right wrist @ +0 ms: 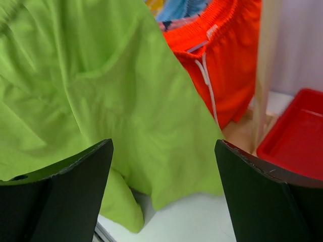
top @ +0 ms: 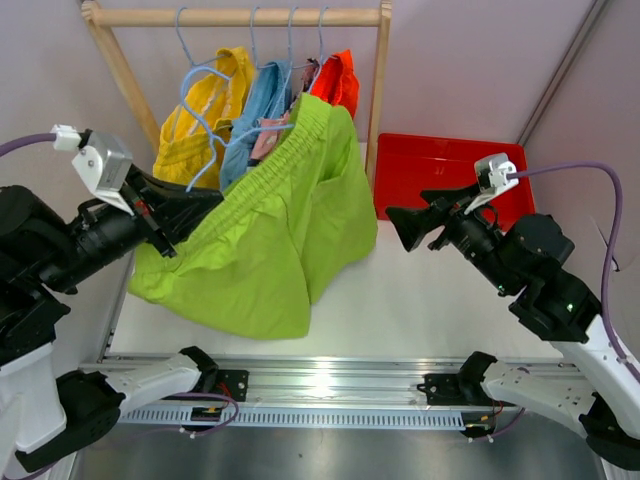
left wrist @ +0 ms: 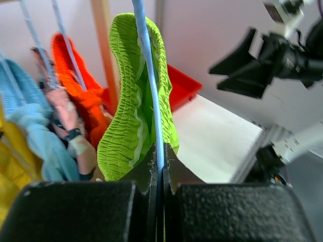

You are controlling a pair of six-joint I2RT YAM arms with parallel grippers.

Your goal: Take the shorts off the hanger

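Observation:
The lime green shorts (top: pixel 280 230) hang on a blue hanger (left wrist: pixel 150 85) and are pulled out from the wooden rack (top: pixel 235 16) toward the left, their legs hanging above the table. My left gripper (top: pixel 203 203) is shut on the hanger's wire beside the ruffled waistband (left wrist: pixel 128 106). My right gripper (top: pixel 405 226) is open and empty, right of the lime shorts and apart from them; its view shows the lime fabric (right wrist: pixel 101 85) ahead. The yellow (top: pixel 210 110), light blue (top: pixel 262 105), pink patterned (top: pixel 266 145) and orange (top: pixel 340 80) shorts hang on the rod.
A red tray (top: pixel 440 165) lies at the back right, behind my right gripper. The rack's right wooden post (top: pixel 378 90) stands between the tray and the shorts. White walls close the back and both sides.

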